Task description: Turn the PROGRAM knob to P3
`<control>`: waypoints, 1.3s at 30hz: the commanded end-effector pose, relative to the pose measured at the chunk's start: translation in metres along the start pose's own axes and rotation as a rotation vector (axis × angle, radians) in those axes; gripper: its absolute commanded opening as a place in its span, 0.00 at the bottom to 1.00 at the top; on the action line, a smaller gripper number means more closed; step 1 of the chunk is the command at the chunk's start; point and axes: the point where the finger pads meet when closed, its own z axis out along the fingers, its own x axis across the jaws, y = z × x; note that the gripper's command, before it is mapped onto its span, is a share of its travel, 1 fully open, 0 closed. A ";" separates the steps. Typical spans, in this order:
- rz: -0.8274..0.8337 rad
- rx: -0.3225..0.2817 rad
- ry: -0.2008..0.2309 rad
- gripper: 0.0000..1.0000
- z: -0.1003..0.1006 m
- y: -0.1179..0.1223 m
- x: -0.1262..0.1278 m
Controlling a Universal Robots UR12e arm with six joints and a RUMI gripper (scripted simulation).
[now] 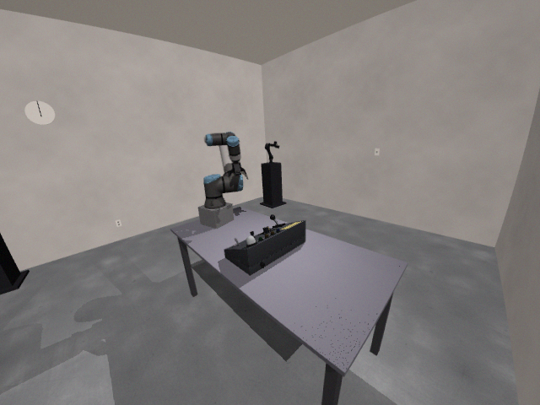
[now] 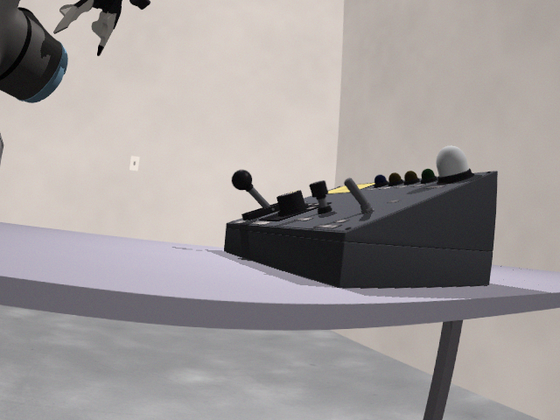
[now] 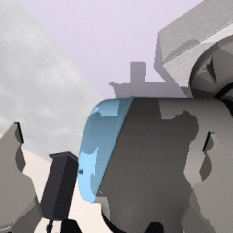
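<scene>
No label readable on the console (image 1: 266, 252); it sits mid-tabletop (image 1: 340, 305), grey walls around, hand (image 2: 92, 27) spread wide, empty.

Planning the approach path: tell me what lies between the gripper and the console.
Nothing stands between them. In the top view the open gripper hangs by the arm's base block; only bare table separates it from the console.
</scene>
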 end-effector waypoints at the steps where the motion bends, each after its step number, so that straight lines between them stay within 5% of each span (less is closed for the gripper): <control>1: 0.000 0.001 0.000 1.00 -0.001 0.000 0.000; 24: -0.005 0.007 -0.001 1.00 -0.001 -0.005 -0.001; 34: -0.040 0.052 -0.003 1.00 -0.004 -0.037 -0.006; 39: -0.082 0.108 -0.005 1.00 -0.008 -0.076 -0.012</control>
